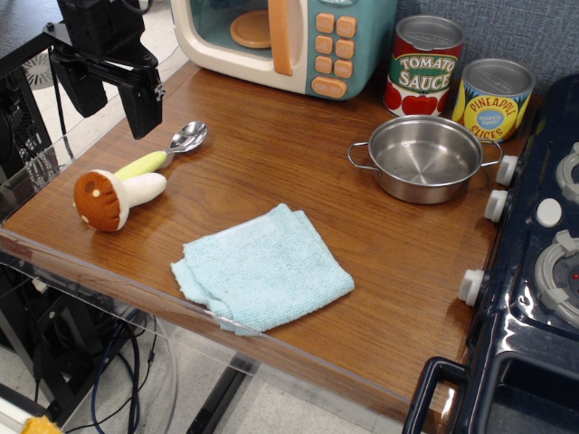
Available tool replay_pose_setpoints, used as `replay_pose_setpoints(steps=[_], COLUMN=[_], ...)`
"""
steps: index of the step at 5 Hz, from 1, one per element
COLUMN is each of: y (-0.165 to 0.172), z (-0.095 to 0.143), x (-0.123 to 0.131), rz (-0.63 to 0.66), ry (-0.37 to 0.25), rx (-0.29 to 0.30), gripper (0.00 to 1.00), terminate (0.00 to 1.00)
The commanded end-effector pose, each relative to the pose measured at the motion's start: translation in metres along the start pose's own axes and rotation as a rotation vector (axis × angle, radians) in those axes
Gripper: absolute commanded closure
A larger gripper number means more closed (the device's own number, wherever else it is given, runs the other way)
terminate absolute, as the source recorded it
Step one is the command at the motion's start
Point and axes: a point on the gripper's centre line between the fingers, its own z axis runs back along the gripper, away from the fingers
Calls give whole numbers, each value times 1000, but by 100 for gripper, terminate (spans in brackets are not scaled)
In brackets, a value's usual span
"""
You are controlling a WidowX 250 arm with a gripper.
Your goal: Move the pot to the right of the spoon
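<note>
One view only, looking down on a wooden table (298, 172). Counted: one pot (425, 157), one spoon (174, 149), two cans, one plush mushroom (116, 196), one cloth (262, 268), one toy microwave (285, 41), one toy stove (534, 271) at the right edge.

The pot is shallow, round and shiny steel, empty, with a thin wire loop handle on each side. It stands upright near the table's right side, just in front of the two cans: the tomato sauce can (425, 65) and the pineapple can (493, 98). It sits close beside the stove's white knobs.

The spoon lies well apart from the pot, at the table's left, its silver bowl pointing toward the microwave and its yellow-green handle touching the mushroom's stem.

The gripper (113, 86) hangs above the table's left rear corner, near the spoon's bowl, holding nothing; its black fingers stand spread apart. The light blue cloth lies folded near the front edge.
</note>
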Motion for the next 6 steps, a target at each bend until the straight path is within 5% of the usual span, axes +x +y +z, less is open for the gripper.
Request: replay_pose_setpoints(steps=[1,4,5,6], y=[0,-45,-75,-97], z=[0,23,28,22], x=[0,52,79,100], rz=[0,-30,-45,-12], ry=[0,-61,-89,-106], rx=[0,-103,-196,-150], gripper=[0,0,0,0], terminate=[0,0,0,0])
